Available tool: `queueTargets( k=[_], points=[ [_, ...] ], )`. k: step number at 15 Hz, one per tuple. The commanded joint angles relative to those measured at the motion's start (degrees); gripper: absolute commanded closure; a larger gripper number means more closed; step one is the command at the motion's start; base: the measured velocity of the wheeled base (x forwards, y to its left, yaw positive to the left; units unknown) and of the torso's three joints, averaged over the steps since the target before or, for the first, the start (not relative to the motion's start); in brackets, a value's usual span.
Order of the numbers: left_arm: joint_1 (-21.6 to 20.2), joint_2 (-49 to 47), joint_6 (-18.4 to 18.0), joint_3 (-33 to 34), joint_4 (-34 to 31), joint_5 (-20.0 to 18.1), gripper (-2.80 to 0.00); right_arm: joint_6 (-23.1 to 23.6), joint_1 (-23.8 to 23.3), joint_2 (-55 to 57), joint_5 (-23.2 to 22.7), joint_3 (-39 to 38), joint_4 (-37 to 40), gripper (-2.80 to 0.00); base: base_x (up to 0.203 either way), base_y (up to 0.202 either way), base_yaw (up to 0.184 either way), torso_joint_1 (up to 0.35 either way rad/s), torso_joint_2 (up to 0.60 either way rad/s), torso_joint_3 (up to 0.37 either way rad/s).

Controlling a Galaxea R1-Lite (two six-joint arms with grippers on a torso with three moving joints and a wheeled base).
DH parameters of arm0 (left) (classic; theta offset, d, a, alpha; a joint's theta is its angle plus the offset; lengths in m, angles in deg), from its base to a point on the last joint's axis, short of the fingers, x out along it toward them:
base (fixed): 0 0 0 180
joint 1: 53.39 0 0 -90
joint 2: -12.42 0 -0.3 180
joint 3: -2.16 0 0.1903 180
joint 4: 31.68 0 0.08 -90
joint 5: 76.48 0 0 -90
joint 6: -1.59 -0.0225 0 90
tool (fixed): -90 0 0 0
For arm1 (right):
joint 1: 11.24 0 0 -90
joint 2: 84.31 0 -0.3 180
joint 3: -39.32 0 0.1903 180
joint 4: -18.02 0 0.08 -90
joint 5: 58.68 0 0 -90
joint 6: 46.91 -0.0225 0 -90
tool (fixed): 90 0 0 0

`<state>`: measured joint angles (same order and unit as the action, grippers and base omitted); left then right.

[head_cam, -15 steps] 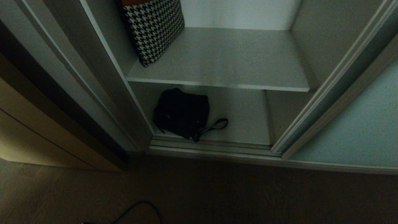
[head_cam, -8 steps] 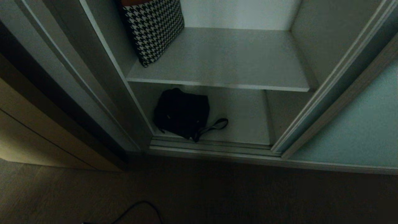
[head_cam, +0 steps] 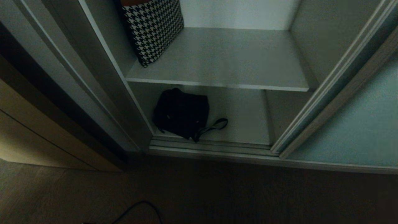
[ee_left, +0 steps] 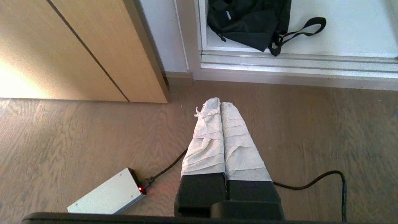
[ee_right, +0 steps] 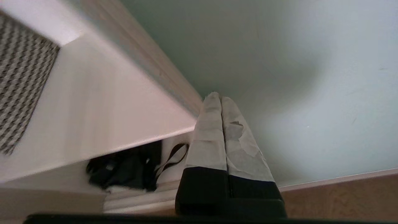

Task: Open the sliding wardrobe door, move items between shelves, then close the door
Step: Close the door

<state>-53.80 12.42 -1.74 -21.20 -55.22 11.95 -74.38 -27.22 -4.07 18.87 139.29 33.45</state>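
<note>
Door [head_cam: 351, 124] slid aside, frame right | black bag [head_cam: 182, 113] lower centre, bottom shelf [head_cam: 245, 115], strap rightward | right gripper [ee_right: 217, 96] clenched, empty, nearer; bag lower left | left gripper [ee_left: 220, 104] clenched, parked over floor

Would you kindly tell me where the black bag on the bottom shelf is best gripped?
Probably the strap loop, lying flat beside the black bag toward the open front. Approach from the front, under the upper shelf; the floppy body offers no firm edge.

Upper shelf [head_cam: 236, 59] right open; cushion [head_cam: 154, 29] left
</note>
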Motion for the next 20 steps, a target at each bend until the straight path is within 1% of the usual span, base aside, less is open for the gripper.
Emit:
queueTargets(
  k=[1,4,9,12,15,16,18,20],
  points=[
    [-0.02,0.0,-0.01,0.0,-0.01,-0.02,0.0,-0.14,1.25,-1.74,-0.37,-0.81,0.06,0.0,0.0,0.0,0.0,0.0,0.0,0.0],
    [-0.02,-0.09,-0.01,0.0,-0.01,-0.02,0.0,0.7,4.72,-3.9,-0.39,-2.61,0.11,0.0,0.0,0.0,0.0,0.0,0.0,0.0],
    [-0.02,-0.01,-0.01,0.0,-0.01,-0.02,0.0,5.25,14.73,-8.49,-0.23,-7.33,0.08,0.0,0.0,0.0,0.0,0.0,0.0,0.0],
    [-0.02,-0.09,-0.01,0.0,-0.01,-0.02,0.0,5.51,18.38,-13.74,-0.73,-8.93,0.26,0.0,0.0,0.0,0.0,0.0,0.0,0.0],
    [-0.02,0.0,-0.01,0.0,-0.01,-0.02,0.0,4.7,19.58,-17.02,-3.0,-9.75,0.8,0.0,0.0,0.0,0.0,0.0,0.0,0.0],
    [-0.02,0.0,-0.01,0.0,-0.01,-0.02,0.0,4.37,19.52,-16.34,-2.94,-9.41,0.82,0.0,0.0,0.0,0.0,0.0,0.0,0.0],
    [-0.02,0.0,-0.01,0.0,-0.01,-0.02,0.0,1.96,19.07,-15.09,-2.93,-9.0,0.41,0.0,0.0,0.0,0.0,0.0,0.0,0.0],
    [-0.02,0.0,-0.01,0.0,-0.01,-0.02,0.0,0.57,18.34,-13.44,-2.93,-8.14,0.33,0.0,0.0,0.0,0.0,0.0,0.0,0.0]
  ],
)
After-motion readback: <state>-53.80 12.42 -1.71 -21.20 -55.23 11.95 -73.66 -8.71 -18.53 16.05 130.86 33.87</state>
